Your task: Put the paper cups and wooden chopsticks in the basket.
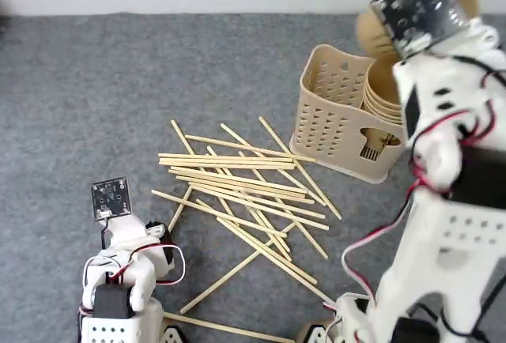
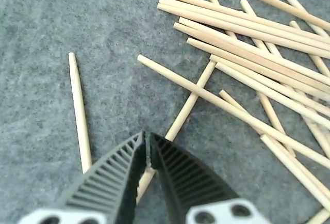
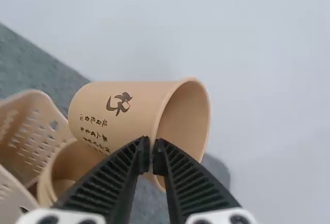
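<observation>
My right gripper (image 3: 147, 145) is shut on the rim of a tan paper cup (image 3: 134, 115), which lies on its side in the air above the beige slotted basket (image 1: 336, 118). In the high view that cup (image 1: 370, 33) shows behind the right arm's wrist. A stack of paper cups (image 1: 383, 94) stands inside the basket's right part. Several wooden chopsticks (image 1: 245, 193) lie scattered on the grey mat left of the basket. My left gripper (image 2: 147, 140) is shut and holds nothing, hovering low over the near edge of the chopsticks (image 2: 247, 43).
A single chopstick (image 2: 77, 105) lies apart from the pile, close to the left gripper. Another chopstick (image 1: 229, 328) rests near the front between the two arm bases. The basket's left compartment (image 1: 336, 82) holds nothing. Grey mat (image 1: 95, 106) stretches far left.
</observation>
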You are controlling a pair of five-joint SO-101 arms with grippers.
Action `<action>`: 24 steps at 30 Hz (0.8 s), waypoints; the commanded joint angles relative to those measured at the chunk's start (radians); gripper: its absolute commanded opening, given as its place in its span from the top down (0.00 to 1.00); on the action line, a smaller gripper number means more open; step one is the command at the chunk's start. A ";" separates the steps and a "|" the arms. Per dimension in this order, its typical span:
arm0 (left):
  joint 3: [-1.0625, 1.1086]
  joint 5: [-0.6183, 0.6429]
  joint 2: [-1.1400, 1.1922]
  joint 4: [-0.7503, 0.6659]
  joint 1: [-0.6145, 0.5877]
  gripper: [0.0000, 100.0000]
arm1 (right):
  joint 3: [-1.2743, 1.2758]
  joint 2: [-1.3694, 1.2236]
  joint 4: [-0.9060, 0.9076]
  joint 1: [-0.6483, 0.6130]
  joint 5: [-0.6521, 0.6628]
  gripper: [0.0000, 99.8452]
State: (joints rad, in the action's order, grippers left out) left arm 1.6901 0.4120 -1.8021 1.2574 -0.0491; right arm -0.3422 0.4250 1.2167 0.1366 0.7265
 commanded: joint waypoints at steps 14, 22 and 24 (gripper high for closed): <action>-0.008 -0.005 -0.012 0.003 0.003 0.99 | -0.048 -0.008 0.145 0.065 0.203 0.99; -0.008 -0.005 -0.012 0.003 0.003 0.99 | -0.061 -0.001 0.188 0.062 0.270 0.99; -0.008 -0.005 -0.012 0.003 0.003 0.99 | -0.061 0.016 0.188 0.064 0.273 0.99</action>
State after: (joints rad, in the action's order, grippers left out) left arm 1.6901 0.4120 -1.8021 1.2574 -0.0491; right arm -0.3422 0.3913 1.3978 0.2025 0.9843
